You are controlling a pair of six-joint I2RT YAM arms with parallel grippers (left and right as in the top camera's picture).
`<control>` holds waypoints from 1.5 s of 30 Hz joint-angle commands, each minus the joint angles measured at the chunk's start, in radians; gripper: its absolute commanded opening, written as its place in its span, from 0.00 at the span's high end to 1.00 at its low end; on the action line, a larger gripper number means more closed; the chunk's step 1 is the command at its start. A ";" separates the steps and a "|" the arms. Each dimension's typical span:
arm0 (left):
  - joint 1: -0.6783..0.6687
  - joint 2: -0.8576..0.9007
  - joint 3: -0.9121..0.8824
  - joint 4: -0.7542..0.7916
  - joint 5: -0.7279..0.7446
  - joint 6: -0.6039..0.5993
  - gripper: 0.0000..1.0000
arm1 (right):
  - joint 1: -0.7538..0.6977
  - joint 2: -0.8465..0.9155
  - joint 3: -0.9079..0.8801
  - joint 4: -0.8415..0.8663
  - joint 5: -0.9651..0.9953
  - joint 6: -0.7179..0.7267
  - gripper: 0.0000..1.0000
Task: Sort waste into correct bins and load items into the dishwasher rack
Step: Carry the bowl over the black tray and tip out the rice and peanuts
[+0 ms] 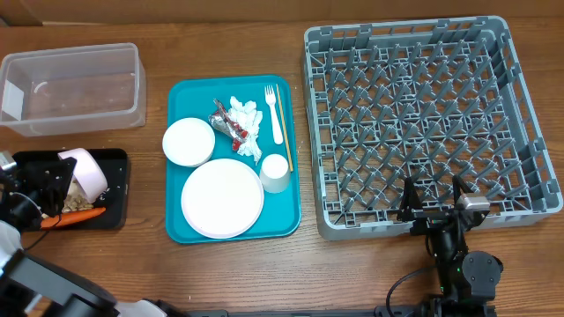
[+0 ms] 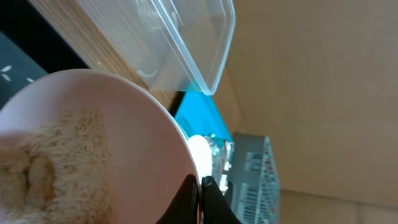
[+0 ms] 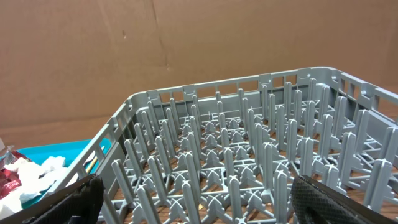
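My left gripper (image 2: 200,186) is shut on the rim of a pinkish bowl (image 1: 85,169), held tipped on its side over the black tray (image 1: 115,189). Beige rice scraps (image 2: 56,162) cling inside the bowl. An orange carrot (image 1: 75,215) and scraps lie in the black tray. The clear tub (image 1: 75,88) stands at the back left. On the teal tray are a white plate (image 1: 221,198), a second bowl (image 1: 189,141), a cup (image 1: 275,173), napkins (image 1: 249,128), a red-and-silver wrapper (image 1: 229,121), a fork (image 1: 274,114) and a wooden stick (image 1: 284,123). My right gripper (image 1: 436,204) is open at the grey rack's (image 1: 423,114) near wall.
The teal serving tray (image 1: 286,211) sits mid-table between the bins and the rack. Brown cardboard walls stand behind the table (image 3: 186,43). Bare wood runs along the front edge (image 1: 264,273).
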 commanded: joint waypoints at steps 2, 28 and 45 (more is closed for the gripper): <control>0.024 0.079 -0.006 0.026 0.179 -0.010 0.96 | -0.003 -0.010 -0.010 0.005 0.005 -0.003 0.00; 0.096 0.113 -0.010 0.099 0.344 -0.109 0.96 | -0.003 -0.010 -0.010 0.005 0.005 -0.003 0.00; 0.094 0.113 -0.010 0.169 0.400 -0.217 0.96 | -0.003 -0.010 -0.010 0.005 0.005 -0.003 0.00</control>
